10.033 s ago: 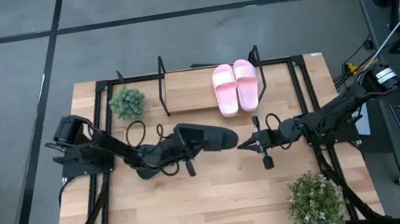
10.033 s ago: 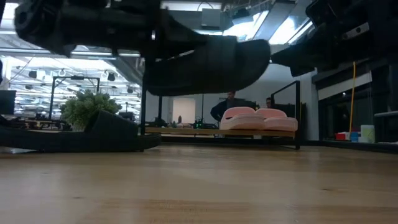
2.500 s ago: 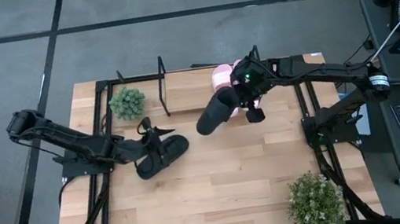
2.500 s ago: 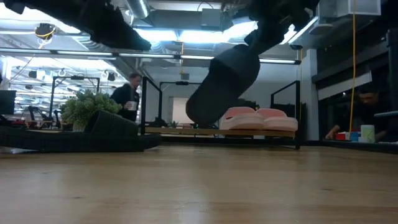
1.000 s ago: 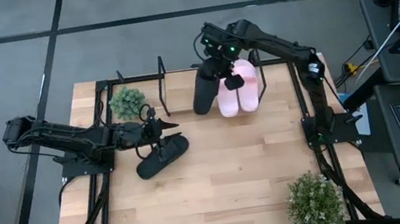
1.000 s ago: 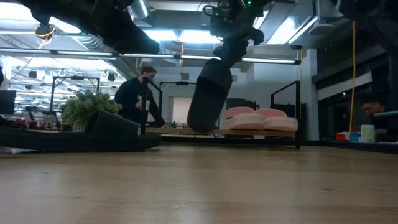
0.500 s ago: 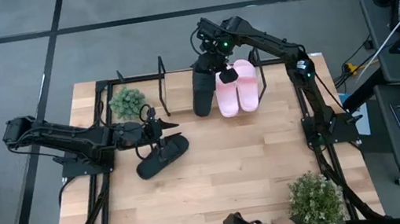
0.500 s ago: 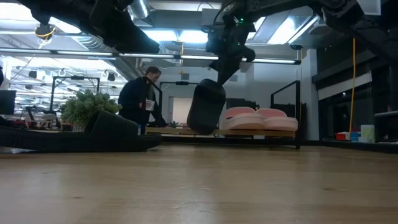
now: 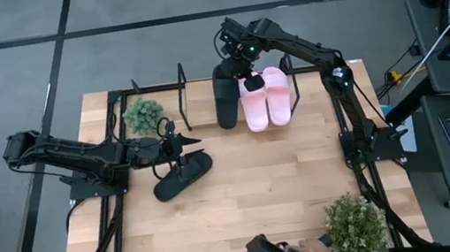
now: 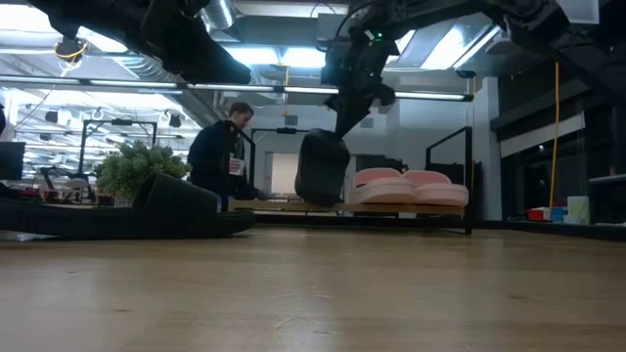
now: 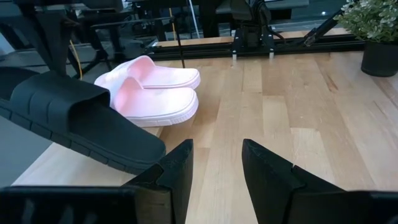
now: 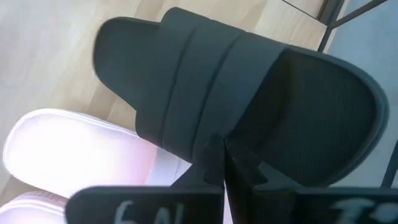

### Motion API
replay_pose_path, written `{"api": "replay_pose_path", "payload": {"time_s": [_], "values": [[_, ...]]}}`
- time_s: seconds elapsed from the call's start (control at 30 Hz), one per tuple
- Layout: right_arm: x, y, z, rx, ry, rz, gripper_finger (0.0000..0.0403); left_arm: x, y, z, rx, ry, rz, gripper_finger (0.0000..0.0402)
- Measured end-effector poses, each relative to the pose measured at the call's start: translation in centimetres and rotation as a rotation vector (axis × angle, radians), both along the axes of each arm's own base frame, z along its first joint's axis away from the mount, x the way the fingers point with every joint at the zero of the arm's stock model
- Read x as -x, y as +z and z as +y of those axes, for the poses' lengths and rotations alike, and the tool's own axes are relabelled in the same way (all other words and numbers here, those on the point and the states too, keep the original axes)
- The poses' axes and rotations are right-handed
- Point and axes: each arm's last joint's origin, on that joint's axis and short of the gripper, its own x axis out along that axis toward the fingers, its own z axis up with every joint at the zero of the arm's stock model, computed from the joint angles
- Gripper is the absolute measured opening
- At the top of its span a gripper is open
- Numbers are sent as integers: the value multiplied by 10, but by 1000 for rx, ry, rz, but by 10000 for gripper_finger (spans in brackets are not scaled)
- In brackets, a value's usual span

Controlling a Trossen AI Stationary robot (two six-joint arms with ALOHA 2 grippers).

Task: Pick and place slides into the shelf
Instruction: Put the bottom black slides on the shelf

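The light wooden bench is carrying two potted plants, one at the far left and one at the near right corner. Beyond the bench, in the low view, a person in dark clothing is standing in a brightly lit workshop. At the far edge, the shelf is holding the two pink slides side by side on its right part. The right tool is reaching over the shelf, clamping the toe end of a black slide, which is hanging heel-down just left of the pink pair (its heel close above the board). The second black slide is lying on the bench at the left, and the left tool is hovering well above it with fingers spread apart, gripping nothing.
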Motion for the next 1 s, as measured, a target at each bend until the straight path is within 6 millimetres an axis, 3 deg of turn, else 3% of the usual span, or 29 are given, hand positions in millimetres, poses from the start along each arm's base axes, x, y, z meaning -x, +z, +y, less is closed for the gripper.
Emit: {"api": "replay_pose_path", "payload": {"time_s": [0.47,1.0], "values": [[-19,-38,-14,5,-8,24,0,0,0,0,0,0,1,130],[-20,-45,-17,44,-32,65,0,1,-2,0,-2,0,20,130]]}}
